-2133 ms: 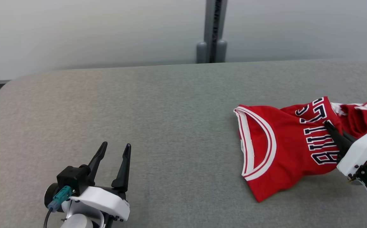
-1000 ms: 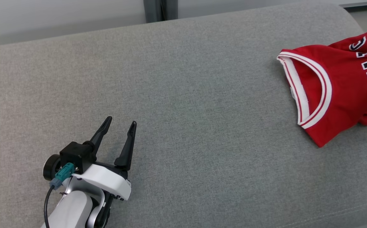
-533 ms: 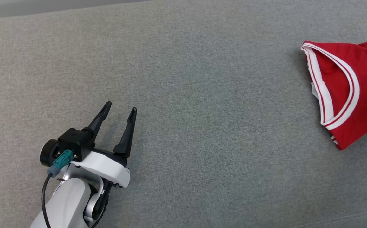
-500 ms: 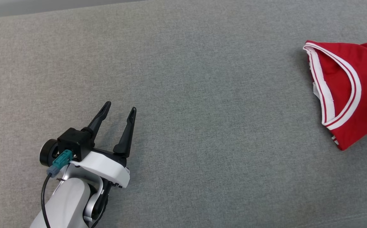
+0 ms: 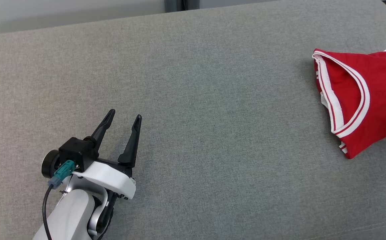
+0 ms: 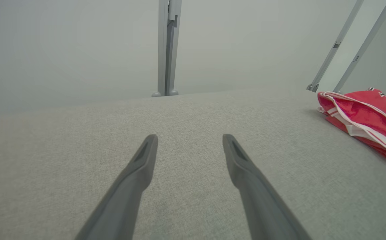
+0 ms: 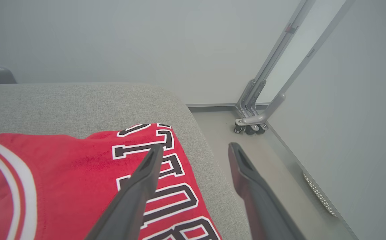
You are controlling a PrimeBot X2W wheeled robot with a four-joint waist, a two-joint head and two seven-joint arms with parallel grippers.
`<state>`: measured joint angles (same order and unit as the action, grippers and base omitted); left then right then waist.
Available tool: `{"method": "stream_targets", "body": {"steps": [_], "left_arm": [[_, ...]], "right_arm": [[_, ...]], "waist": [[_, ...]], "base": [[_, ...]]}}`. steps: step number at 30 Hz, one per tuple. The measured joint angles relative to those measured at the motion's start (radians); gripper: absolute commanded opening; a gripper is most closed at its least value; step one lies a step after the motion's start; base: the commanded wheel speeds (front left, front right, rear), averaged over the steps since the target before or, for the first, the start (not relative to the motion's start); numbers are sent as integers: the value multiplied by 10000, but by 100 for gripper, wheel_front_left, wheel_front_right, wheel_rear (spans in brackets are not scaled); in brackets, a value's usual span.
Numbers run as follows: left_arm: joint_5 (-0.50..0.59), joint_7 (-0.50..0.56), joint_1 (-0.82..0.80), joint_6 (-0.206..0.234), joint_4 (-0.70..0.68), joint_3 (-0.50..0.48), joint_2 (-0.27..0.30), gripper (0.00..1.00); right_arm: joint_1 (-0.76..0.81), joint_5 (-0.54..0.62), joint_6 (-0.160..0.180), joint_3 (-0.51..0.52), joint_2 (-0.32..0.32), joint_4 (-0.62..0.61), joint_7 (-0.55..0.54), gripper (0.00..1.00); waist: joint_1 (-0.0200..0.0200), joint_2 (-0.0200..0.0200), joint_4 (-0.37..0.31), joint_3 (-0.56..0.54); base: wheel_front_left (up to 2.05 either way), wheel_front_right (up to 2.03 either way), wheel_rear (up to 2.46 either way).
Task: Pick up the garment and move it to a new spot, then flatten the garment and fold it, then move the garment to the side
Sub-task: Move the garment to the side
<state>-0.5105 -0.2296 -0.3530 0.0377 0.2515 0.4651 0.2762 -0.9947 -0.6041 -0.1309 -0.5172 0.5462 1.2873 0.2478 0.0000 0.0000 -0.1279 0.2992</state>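
Observation:
The garment (image 5: 363, 100) is a red jersey with white trim and dark lettering, lying rumpled at the right end of the grey cushioned surface (image 5: 213, 116). It also appears at the right of the left wrist view (image 6: 366, 116). My right gripper (image 7: 193, 150) hovers open just above the jersey's (image 7: 79, 180) lettered part near the surface's right edge, holding nothing. My left gripper (image 5: 123, 117) rests open far to the left, empty, well apart from the jersey, with its fingers (image 6: 143, 166) pointing across the bare fabric.
The surface's right end drops to a grey floor (image 7: 246, 156) where a metal frame foot with small wheels (image 7: 249, 128) stands. A grey post (image 6: 166, 50) rises behind the far edge, against a pale wall.
My right gripper has opened and let go of the jersey, which now lies on the surface. The head camera has swung, shifting the whole picture. The left arm has shifted and come down a little.

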Motion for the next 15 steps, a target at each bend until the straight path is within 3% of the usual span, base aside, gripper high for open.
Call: {"method": "stream_targets", "body": {"steps": [7,15], "left_arm": [[-121,-102,336,44,146,-119,8,100],[-284,-221,952,176,58,-314,-23,100]], "right_arm": [[-149,830,0,510,-568,-8,109,100],[754,1749,0,1198,-734,-2368,136,100]], "waist": [[0,0,-270,-638],[0,0,-496,-1824]], "base": [[0,0,0],[0,0,0]]}}
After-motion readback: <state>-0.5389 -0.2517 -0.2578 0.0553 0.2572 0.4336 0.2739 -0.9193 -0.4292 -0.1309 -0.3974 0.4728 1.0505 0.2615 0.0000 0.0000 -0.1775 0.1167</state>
